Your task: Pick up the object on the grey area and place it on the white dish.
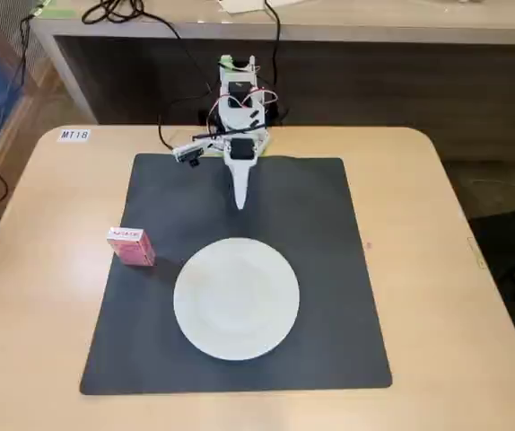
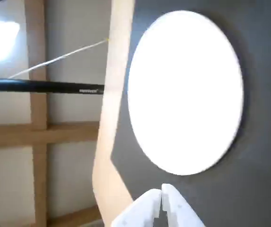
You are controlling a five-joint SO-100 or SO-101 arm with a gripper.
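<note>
In the fixed view a small pink-red box (image 1: 131, 245) with a paler top stands at the left edge of the dark grey mat (image 1: 320, 233). A plain round white plate (image 1: 236, 298) lies on the mat's middle, right of the box. My white gripper (image 1: 240, 203) hangs shut and empty over the mat's far part, well away from the box. In the wrist view the shut fingertips (image 2: 163, 193) show at the bottom edge, with the plate (image 2: 185, 92) and mat (image 2: 258, 189) beyond. The box is out of the wrist view.
The light wooden tabletop (image 1: 455, 269) surrounds the mat. A label (image 1: 74, 135) sits at its far left corner. The arm's base (image 1: 240, 99) with cables stands at the far edge. A wooden bench (image 1: 284, 18) runs behind the table.
</note>
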